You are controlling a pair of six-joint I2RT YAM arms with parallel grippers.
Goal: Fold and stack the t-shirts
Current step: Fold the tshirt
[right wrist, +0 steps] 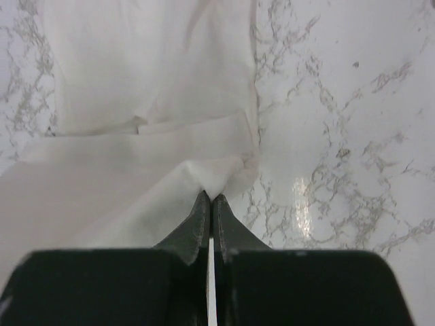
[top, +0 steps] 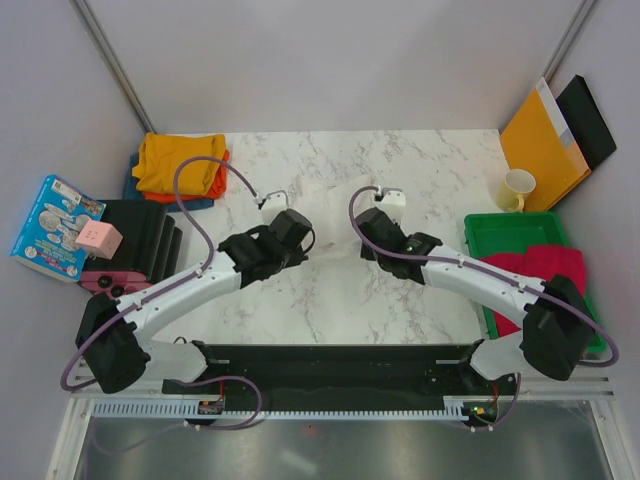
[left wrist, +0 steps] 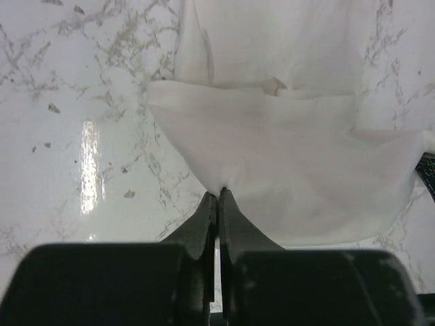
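Observation:
A white t-shirt (top: 332, 205) lies partly folded on the marble table between my two arms. My left gripper (left wrist: 219, 193) is shut on its near left edge, and the cloth (left wrist: 285, 163) rises in a peak to the tips. My right gripper (right wrist: 209, 195) is shut on the near right edge of the same shirt (right wrist: 149, 88). Folded mustard yellow (top: 180, 160), orange (top: 212, 183) and blue (top: 196, 202) shirts are stacked at the far left. A crimson-pink shirt (top: 540, 268) lies on the green tray at the right.
A green plastic tray (top: 505, 232) stands at the right, with a cream mug (top: 515, 190) and an orange-yellow envelope (top: 542, 140) behind it. A black rack (top: 140, 240), a pink box (top: 98, 238) and a blue packet (top: 55, 225) sit at the left edge.

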